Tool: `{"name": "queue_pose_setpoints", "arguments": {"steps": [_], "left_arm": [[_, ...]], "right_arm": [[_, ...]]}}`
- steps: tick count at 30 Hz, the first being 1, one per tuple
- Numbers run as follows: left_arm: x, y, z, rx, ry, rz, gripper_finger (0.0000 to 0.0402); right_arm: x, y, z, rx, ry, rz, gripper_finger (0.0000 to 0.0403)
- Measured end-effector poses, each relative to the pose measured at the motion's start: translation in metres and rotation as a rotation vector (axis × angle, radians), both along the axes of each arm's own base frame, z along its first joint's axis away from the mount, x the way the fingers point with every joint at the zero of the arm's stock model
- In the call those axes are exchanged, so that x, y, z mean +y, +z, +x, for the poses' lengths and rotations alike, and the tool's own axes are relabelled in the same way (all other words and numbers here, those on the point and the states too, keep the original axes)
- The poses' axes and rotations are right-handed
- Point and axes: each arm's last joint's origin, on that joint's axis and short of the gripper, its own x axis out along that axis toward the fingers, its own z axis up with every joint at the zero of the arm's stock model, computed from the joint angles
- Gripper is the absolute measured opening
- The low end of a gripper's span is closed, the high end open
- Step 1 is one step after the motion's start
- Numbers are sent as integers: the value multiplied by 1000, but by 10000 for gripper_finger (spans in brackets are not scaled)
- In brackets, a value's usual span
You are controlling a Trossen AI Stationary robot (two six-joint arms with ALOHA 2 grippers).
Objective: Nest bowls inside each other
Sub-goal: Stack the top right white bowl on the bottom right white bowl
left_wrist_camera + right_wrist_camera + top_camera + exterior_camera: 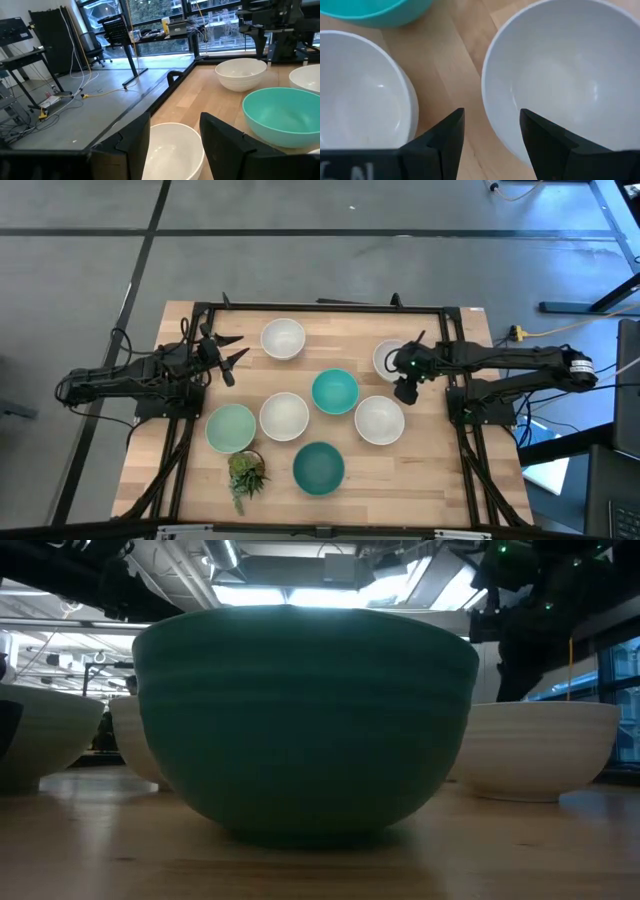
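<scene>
Seven smooth, rigid, probably light and slippery bowls [283, 416] sit separately across the surface, best pinched over a rim; right end effector [405, 392], fingers apart, hovers near the right-edge white bowl [379, 420]; left end effector [226, 352], fingers apart, waits left.

The high view looks straight down on the table [420, 465]. The low view sits at tabletop height, close against the dark teal bowl [305, 720] that the high view shows at 6 o'clock.

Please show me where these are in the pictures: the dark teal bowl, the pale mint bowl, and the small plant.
dark teal bowl [319, 467], high view, on the middle of its inside.
pale mint bowl [231, 428], high view, on the middle of its inside.
small plant [246, 473], high view, on its leaves.
</scene>
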Motion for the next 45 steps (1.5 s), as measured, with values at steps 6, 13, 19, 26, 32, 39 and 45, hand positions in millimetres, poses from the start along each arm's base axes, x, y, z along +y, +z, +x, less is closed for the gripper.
{"name": "queue_pose_setpoints", "arguments": {"steps": [6,13,19,26,32,39,45], "left_arm": [[0,0,0,-1,0,0,167],[0,0,0,0,0,0,167],[0,0,0,0,0,0,167],[0,0,0,0,0,0,167],[0,0,0,0,0,0,167],[0,0,0,0,0,0,167],[0,0,0,0,0,0,167]], "right_arm": [[-2,-13,8,74,1,14,193],[-4,-27,21,112,5,20,193],[-5,-32,24,130,6,24,150],[-5,-33,25,128,7,23,36],[-5,-32,25,124,-22,17,18],[-7,-19,32,94,-18,19,10],[-8,12,41,63,11,19,10]]}}
